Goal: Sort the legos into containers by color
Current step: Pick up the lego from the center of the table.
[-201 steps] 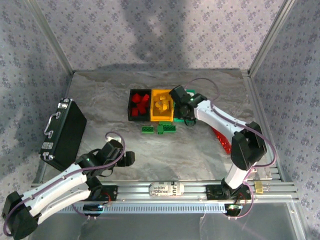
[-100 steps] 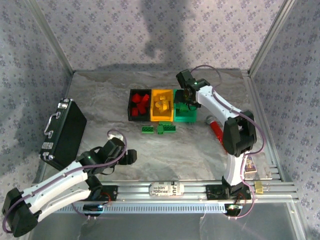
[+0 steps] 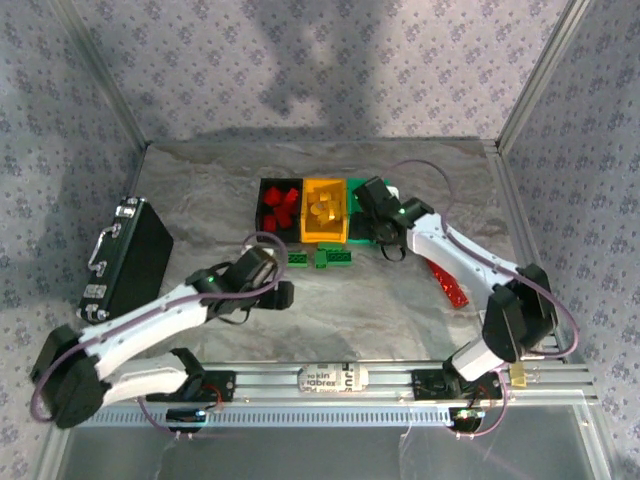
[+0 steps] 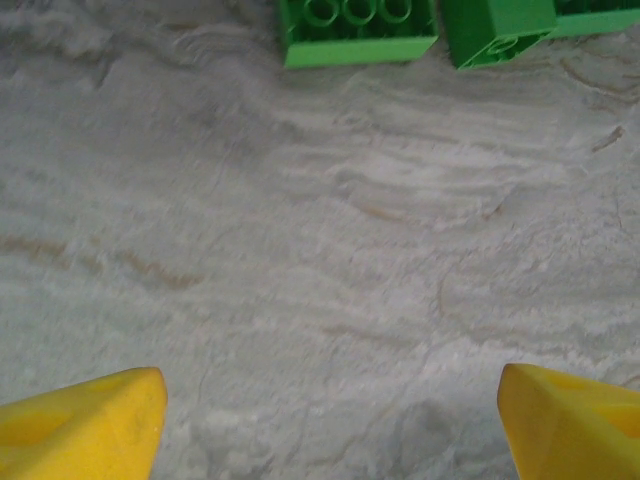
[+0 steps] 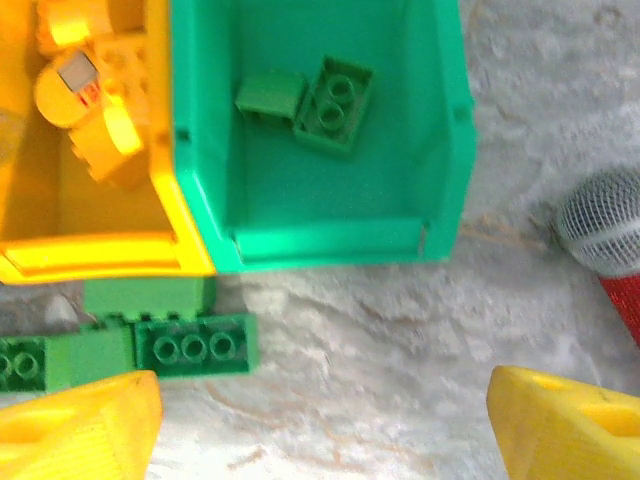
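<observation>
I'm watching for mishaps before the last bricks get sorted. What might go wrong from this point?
The green bricks left on the table lie bunched against the yellow bin and green bin, so a grasp might drag two or nudge a bin. The left gripper and right gripper, both open, face that same cluster and may collide.

Grey marbled tabletop (image 3: 370, 310) enclosed by lavender patterned fabric walls (image 3: 300, 70).

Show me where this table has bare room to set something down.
Bare marble lies behind the bins, and in front between the green legos and the red strip. It is crowded along the bins' front, where those legos lie.
</observation>
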You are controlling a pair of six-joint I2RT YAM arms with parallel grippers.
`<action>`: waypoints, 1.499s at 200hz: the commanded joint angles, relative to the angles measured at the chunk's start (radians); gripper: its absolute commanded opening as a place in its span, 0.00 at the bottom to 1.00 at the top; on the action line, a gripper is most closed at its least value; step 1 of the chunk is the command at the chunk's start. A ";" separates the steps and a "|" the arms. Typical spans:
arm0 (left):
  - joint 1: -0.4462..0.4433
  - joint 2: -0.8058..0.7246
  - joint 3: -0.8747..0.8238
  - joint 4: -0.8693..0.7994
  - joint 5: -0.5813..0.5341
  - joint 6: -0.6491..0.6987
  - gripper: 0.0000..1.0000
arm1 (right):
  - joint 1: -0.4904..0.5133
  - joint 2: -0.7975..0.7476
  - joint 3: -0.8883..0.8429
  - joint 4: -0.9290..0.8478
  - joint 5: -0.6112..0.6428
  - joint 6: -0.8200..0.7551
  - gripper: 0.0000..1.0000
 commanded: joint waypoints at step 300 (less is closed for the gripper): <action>0.125 0.604 0.532 -0.009 -0.001 0.221 0.51 | -0.049 -0.427 -0.440 0.066 0.010 0.153 0.85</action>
